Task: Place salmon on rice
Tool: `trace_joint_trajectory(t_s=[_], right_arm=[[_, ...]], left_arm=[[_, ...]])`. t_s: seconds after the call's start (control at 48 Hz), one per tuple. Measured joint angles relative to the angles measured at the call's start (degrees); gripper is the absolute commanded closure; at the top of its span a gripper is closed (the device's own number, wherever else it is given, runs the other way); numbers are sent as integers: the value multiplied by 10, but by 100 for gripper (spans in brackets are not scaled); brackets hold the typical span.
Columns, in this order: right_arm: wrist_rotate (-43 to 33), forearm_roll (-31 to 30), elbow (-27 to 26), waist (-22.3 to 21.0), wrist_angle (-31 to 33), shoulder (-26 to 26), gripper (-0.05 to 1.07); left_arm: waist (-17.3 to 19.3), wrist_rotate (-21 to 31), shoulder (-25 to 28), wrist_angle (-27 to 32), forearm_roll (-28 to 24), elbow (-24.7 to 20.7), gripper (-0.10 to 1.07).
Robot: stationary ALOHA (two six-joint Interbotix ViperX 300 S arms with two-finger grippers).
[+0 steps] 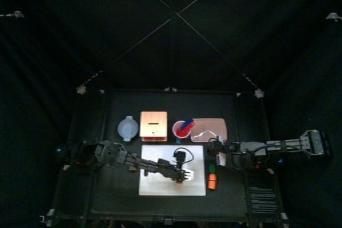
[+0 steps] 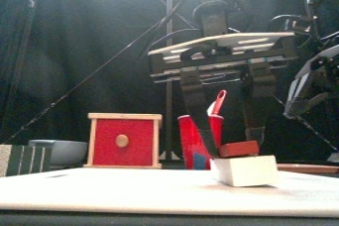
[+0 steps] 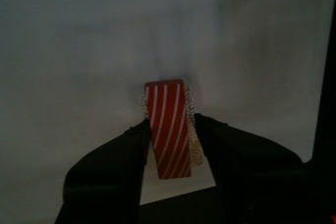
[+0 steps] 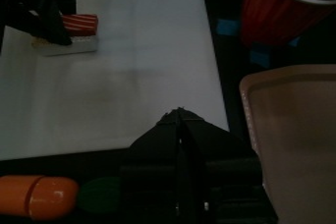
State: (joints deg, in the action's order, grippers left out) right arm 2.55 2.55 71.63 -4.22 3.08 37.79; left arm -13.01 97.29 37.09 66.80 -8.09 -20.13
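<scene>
The salmon [image 3: 168,110], a narrow red-orange striped piece, lies on top of a small white rice block [image 2: 247,171] on the white board [image 1: 160,184]. It also shows in the front view [image 2: 240,149] and in the right wrist view [image 4: 79,23], on the rice [image 4: 69,45]. My left gripper [image 3: 172,128] hangs over the board's middle [image 1: 178,167], with one jaw close against each long side of the salmon. My right gripper [image 4: 180,118] is shut and empty, low over the board's right edge [image 1: 225,152].
A red box [image 1: 154,124] stands behind the board, also in the front view [image 2: 123,141]. A pale tray [image 4: 296,120] lies at the back right, with a red cup just to its left. An orange capsule-shaped piece [image 4: 33,196] sits by the board's right front.
</scene>
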Motion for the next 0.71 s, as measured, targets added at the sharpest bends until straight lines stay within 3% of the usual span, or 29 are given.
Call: trace_joint_trajectory(t_s=[0.292,0.521,0.708], right_arm=[[-1,0,1,0,0,0,92],[0,0,3,0,0,0,92],[0,0,3,0,-1,1,92]], left_arm=[[1,1,1,5,-4,4,9],[0,-5,-15,48,-39,4,9],[1,-69,-52,55,-84,4,9]])
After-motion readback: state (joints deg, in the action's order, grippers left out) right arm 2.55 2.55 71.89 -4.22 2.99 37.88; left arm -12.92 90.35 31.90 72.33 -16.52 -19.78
